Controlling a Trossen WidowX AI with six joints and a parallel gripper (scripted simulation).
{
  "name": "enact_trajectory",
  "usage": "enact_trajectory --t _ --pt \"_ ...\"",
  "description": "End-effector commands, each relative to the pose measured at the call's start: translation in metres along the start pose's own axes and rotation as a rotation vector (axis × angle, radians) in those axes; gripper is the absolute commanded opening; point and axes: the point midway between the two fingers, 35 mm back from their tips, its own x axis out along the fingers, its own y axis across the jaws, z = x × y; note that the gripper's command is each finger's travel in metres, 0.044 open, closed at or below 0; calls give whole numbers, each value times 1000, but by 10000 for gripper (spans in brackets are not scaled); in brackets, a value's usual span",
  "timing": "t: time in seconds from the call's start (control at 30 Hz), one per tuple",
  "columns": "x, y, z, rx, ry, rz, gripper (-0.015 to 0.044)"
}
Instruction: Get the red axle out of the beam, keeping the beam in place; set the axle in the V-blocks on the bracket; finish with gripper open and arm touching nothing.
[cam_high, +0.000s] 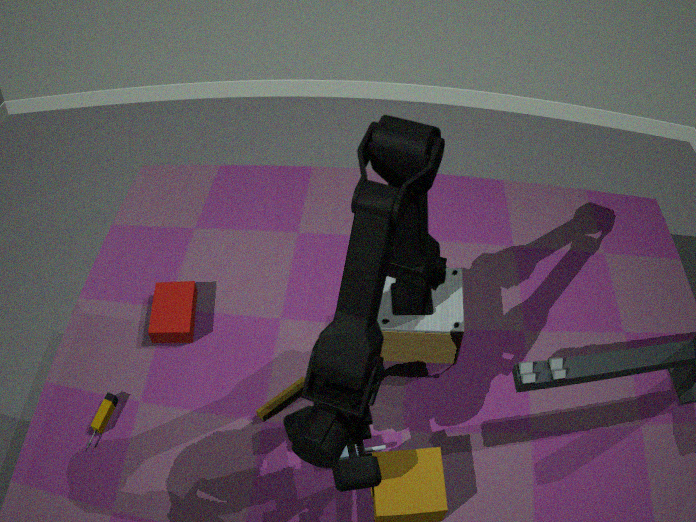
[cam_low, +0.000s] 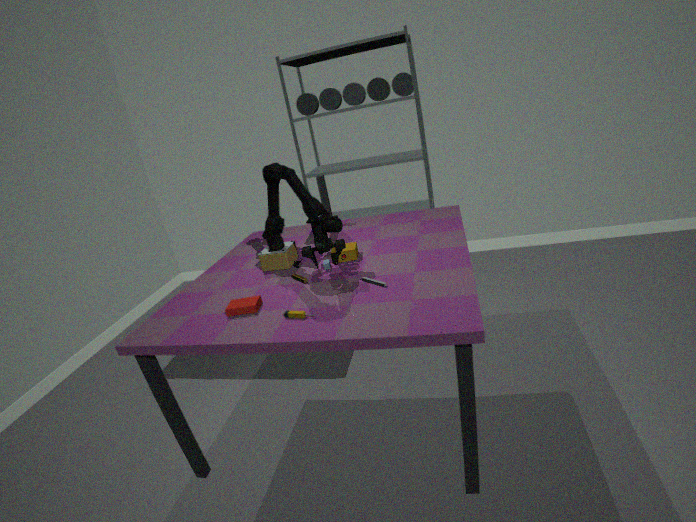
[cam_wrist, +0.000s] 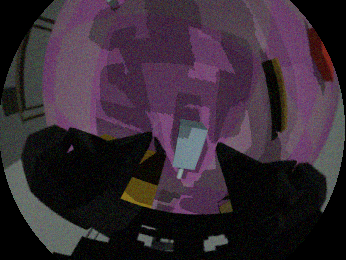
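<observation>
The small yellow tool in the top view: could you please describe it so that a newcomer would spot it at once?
On the pink checkered table, find the red block at left. Below it in the top view lies the small yellow tool. Unlike the larger yellow block, it is slim, with one dark end and a thin metal tip.
</observation>
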Motion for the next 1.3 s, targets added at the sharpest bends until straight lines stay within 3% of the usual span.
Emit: enact_trajectory --t 0.0,0.27,0.53,0.63,1.1,1.27 --pt "2 -3 -1 6 -1 -8 335" --pt "2 -3 -1 6 -1 -8 125" --pt "2 -3 -1 6 -1 -8 72" --pt "-1 -2 0 6 -1 -8 0" --pt "-77 0 -1 6 -2 -7 0" --pt "-80 1 -1 19 -2 -7 0"
